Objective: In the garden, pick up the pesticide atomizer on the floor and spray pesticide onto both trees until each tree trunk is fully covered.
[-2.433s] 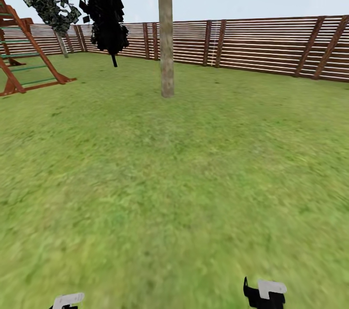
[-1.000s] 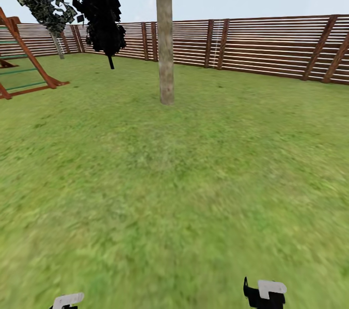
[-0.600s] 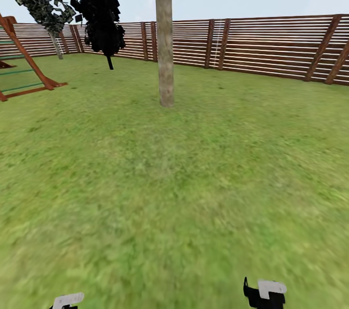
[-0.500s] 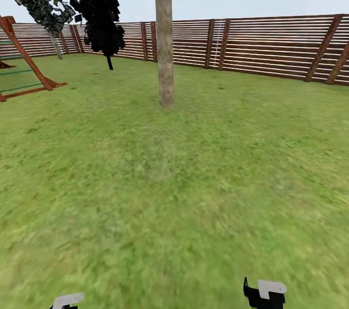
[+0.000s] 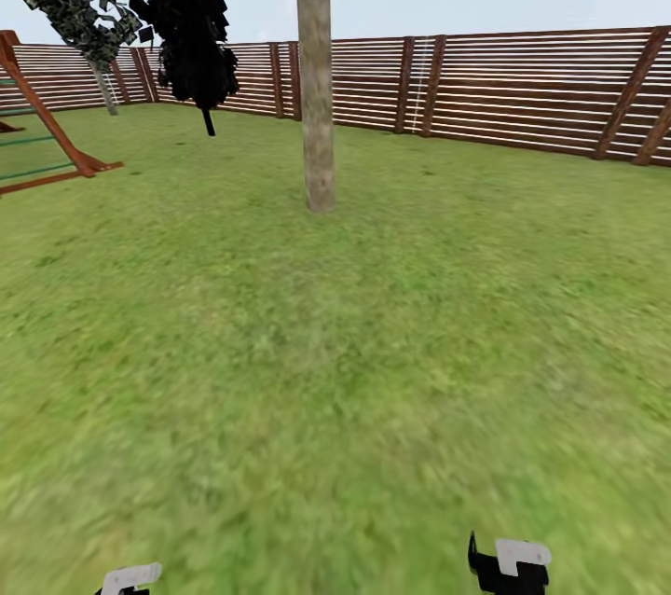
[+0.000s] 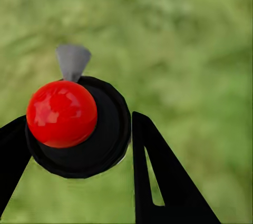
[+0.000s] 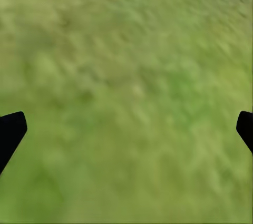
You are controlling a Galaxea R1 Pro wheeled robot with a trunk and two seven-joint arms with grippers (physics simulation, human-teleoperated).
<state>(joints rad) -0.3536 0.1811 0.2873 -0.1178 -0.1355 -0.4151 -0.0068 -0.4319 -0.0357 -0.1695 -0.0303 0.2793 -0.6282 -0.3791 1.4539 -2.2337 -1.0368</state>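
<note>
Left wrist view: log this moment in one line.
left hand shut on atomizer | right hand open, over grass | tree trunk ahead

Open grass floor (image 5: 373, 371) lies ahead with nothing on it up to the tree trunk (image 5: 316, 82). The fence (image 5: 522, 91) closes the far side; a wooden frame (image 5: 42, 129) and a dark conifer (image 5: 186, 17) stand at the left.

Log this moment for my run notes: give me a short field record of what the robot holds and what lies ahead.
left gripper: shut on the atomizer, black body with red cap and grey nozzle
right gripper: open, nothing between the fingers, grass below
tree trunk: pale, upright, straight ahead across the lawn
fence: reddish-brown slats behind the trunk
dark conifer: left of the trunk
pesticide: none visible
</note>
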